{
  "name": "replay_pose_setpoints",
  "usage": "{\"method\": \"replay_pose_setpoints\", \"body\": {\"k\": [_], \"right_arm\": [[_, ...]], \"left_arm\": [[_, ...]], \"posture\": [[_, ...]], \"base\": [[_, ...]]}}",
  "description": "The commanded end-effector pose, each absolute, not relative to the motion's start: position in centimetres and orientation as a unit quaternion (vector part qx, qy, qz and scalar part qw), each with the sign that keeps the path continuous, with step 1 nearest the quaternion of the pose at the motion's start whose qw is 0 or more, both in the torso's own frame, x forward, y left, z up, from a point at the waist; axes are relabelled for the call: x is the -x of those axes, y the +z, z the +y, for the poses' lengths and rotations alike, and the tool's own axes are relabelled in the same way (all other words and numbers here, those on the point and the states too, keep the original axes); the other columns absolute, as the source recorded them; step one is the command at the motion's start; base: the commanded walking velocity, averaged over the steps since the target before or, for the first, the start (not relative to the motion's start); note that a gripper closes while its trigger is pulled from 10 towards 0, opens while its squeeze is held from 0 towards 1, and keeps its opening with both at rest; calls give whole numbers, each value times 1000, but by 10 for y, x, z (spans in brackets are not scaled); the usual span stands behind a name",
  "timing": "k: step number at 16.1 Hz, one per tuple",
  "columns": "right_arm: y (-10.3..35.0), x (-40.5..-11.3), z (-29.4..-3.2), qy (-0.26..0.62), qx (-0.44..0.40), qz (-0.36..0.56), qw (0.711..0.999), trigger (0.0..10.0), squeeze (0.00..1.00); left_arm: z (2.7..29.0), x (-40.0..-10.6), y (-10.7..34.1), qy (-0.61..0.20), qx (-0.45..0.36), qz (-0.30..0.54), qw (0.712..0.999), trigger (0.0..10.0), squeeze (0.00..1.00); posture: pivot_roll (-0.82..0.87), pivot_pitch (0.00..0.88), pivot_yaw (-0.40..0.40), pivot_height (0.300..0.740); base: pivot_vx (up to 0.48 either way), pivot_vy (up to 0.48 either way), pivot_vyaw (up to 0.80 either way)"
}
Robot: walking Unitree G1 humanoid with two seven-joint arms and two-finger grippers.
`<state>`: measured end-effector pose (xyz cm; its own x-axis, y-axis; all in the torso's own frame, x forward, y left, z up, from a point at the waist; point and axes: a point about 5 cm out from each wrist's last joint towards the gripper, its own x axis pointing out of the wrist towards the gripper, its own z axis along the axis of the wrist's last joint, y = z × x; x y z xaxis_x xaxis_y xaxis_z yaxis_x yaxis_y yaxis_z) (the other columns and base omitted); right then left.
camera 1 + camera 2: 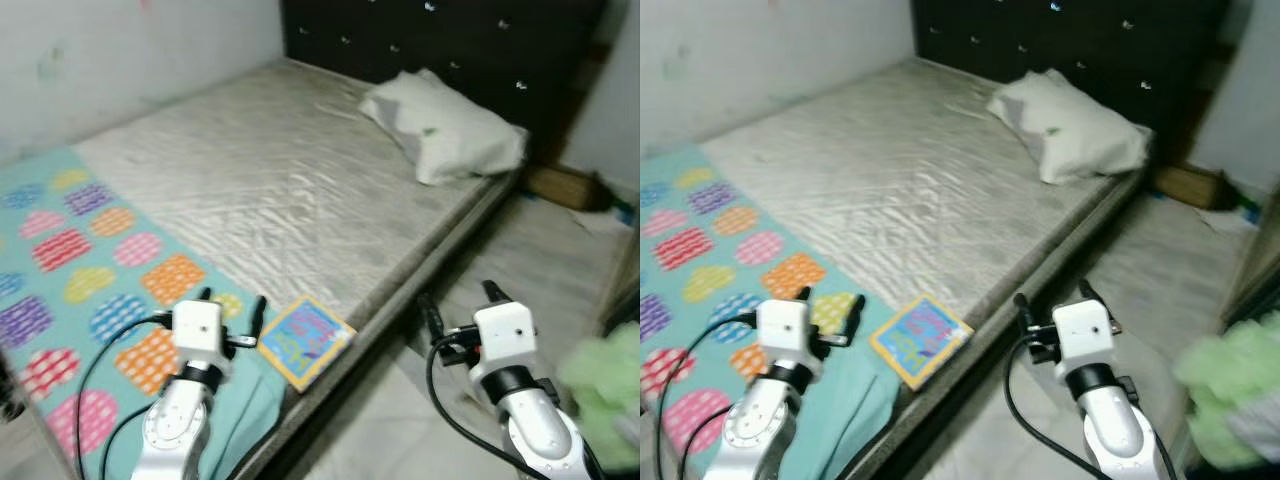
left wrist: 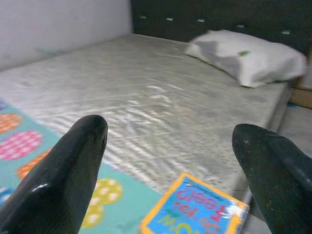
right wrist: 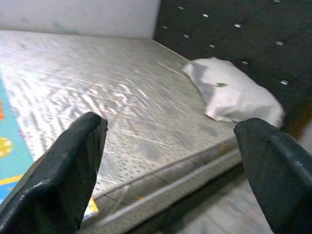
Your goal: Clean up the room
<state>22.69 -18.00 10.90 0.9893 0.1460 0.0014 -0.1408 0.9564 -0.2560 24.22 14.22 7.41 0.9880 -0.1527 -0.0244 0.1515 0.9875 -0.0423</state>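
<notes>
Both pincers released over the near edge of a bed with a book on it.

A wide bed with a pale grey quilted mattress (image 1: pixel 290 190) runs to a dark tufted headboard (image 1: pixel 440 40) at the far side, where a white crumpled pillow (image 1: pixel 440 125) lies at the far right corner. A turquoise blanket with coloured spotted patches (image 1: pixel 80 270) covers the near left part of the mattress. A square blue and yellow children's book (image 1: pixel 305 340) lies flat at the near edge of the bed, just beside the blanket. The left pincer (image 1: pixel 232 305) hangs above the blanket, just left of the book, fingers spread apart and holding nothing. The right pincer (image 1: pixel 460 305) hangs over the pale floor (image 1: pixel 560 260) beside the bed, fingers likewise apart and empty. A blurred light green bundle (image 1: pixel 605 385) sits at the near right; a brown box (image 1: pixel 565 185) rests on the floor far right.
</notes>
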Motion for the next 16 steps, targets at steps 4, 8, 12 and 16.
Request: {"method": "replay_pose_setpoints", "body": {"k": [4, 8, 12, 16], "right_arm": [[107, -231, -182, 73, 129, -9, 989, 10000, 0], [105, -233, -180, 80, 122, -10, 989, 10000, 0], [103, -233, -177, 83, 117, -11, 990, 10000, 0], [101, -239, -174, 85, 117, -13, 989, 10000, 0]], "left_arm": [[138, -245, 77, -78, 20, 7, 997, 10000, 0], [137, -246, 78, -79, 19, 4, 997, 10000, 0], [137, -247, 77, -81, 16, 4, 997, 10000, 0], [135, -250, 78, -81, 15, 2, 997, 10000, 0]], "posture": [[-18, 28, 41, 740], [-17, 28, 43, 740], [-21, 18, 50, 740], [-17, 12, 54, 740]], "base": [[0, 0, 769], [0, 0, 756], [0, 0, 744], [0, 0, 744]]}}
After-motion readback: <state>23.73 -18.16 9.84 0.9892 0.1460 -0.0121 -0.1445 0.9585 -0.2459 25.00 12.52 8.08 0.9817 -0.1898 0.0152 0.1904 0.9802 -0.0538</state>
